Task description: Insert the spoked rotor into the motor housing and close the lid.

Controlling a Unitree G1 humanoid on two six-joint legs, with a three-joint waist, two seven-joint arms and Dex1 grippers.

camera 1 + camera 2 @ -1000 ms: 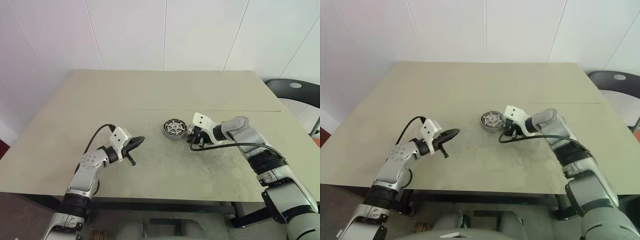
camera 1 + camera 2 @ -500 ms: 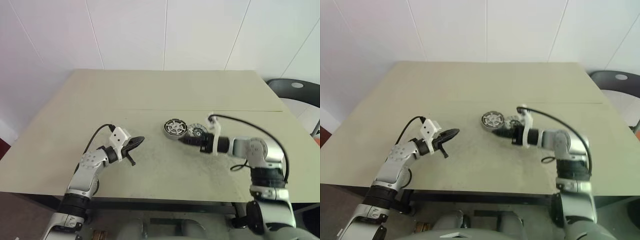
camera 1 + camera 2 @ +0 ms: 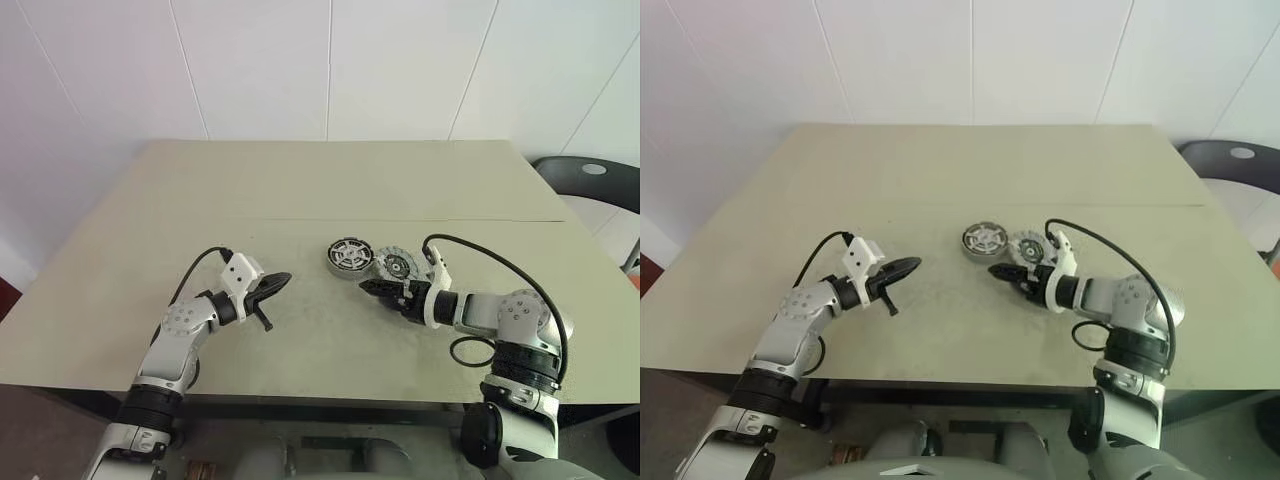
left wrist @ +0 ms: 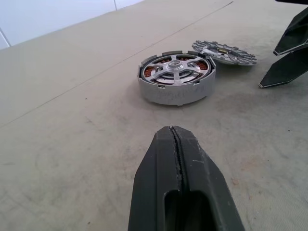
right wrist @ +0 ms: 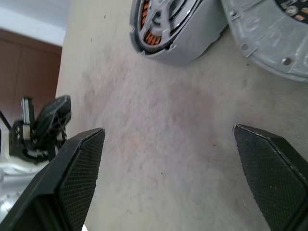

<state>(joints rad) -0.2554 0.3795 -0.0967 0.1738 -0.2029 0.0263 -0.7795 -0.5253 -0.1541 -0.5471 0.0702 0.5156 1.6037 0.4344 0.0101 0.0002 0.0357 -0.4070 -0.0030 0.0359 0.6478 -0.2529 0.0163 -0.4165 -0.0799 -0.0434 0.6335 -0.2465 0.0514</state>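
On the beige table, round grey motor housing with silvery spoked rotor seated; ribbed grey metal lid touching beside. Right gripper spread, empty; left gripper clenched, empty. Lid probably rigid, slick: pinch across toothed rim.

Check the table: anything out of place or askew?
Nothing damaged or spilled. The one loose end: the lid leans against the side of the motor housing, not on it. The spoked rotor already sits inside the housing. The right gripper is near the lid, jaws open.
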